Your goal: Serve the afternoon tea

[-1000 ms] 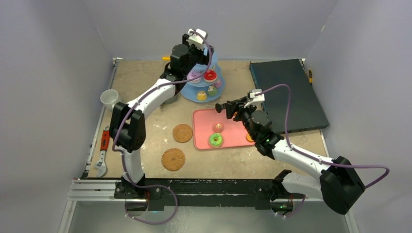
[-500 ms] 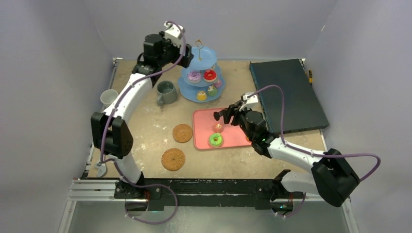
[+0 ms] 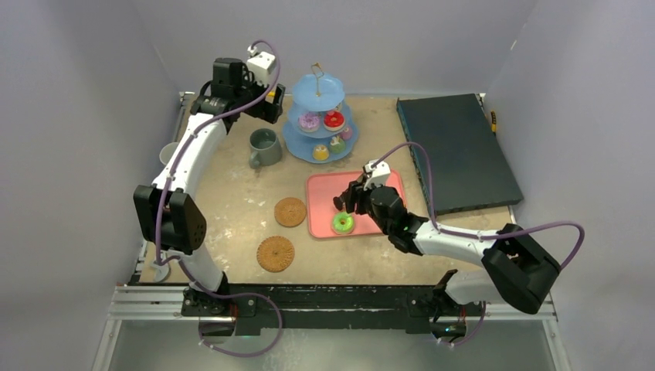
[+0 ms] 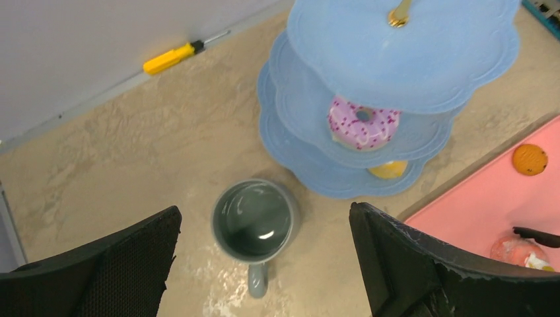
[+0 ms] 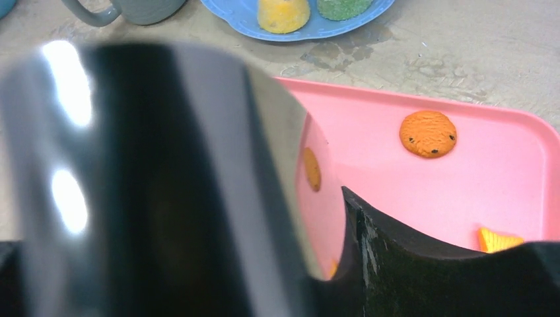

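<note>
Surface: tan, mottled table (image 3: 232, 185) between plain grey walls; a dark slab (image 3: 456, 147) lies at far right.
Stand, axis: blue three-tier stand (image 3: 318, 86) is upright at far centre, long axis vertical, gold loop on top.
Stand, load: top tier looks bare; middle tier carries a pink sprinkled doughnut (image 4: 364, 123) and a red doughnut (image 3: 334, 120); bottom tier carries a yellow cupcake (image 3: 320, 152) and a green cupcake (image 3: 337, 143).
Grey-green mug (image 3: 265, 147): upright, mouth up, just left of the stand's base; handle points near-left.
White mug (image 3: 164, 153): at the left table edge, mostly hidden by the left arm.
Coasters: far coaster (image 3: 290, 212) lies flat just beside the tray's left edge; near coaster (image 3: 276, 253) lies apart from it, toward the bases.
Pink tray (image 3: 324, 189): long axis left-right; green doughnut (image 3: 343, 223) sits near its near edge.
Left gripper (image 4: 264, 221): high over the grey-green mug, fingers spread wide, nothing between them.
Right gripper (image 3: 354, 201): low over the tray, clamped on black tongs (image 5: 165, 185); tips reach left toward a pink-topped cupcake (image 4: 522, 249); contact cannot be told.
Open room: bare table between the grey-green mug and the coasters.
</note>
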Controlling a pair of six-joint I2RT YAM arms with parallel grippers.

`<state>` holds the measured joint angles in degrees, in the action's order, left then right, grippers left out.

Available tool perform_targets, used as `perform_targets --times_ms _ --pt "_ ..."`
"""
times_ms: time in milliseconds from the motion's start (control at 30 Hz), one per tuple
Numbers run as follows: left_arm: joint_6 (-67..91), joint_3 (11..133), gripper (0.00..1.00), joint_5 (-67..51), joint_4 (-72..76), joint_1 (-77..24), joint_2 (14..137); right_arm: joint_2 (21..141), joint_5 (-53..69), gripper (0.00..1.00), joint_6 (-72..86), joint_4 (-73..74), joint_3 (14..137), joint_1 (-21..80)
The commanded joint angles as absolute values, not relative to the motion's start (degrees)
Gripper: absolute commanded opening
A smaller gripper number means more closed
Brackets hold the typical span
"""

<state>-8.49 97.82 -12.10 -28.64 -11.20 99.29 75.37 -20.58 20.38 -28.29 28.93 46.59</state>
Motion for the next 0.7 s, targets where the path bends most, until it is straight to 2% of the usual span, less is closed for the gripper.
perform_targets --times_ms 0,133,333,667 --pt "-9.4 100.5 0.99 -12.0 -33.4 -8.5 98.2 74.8 -24.2 0.58 21.5 -27.9 30.6 47.2" --pt "-9.9 99.1 0.99 -12.4 -32.7 -7.6 97.0 74.5 -24.6 0.48 20.7 -28.9 32.0 47.4" --pt "-9.7 97.1 0.99 -12.8 -30.2 -7.0 96.2 79.9 -23.7 0.48 17.7 -33.7 41.0 47.3" --pt "-9.0 95.9 0.99 -14.0 -27.3 -5.4 96.2 100.8 -19.0 0.47 13.3 -41.9 60.1 47.1"
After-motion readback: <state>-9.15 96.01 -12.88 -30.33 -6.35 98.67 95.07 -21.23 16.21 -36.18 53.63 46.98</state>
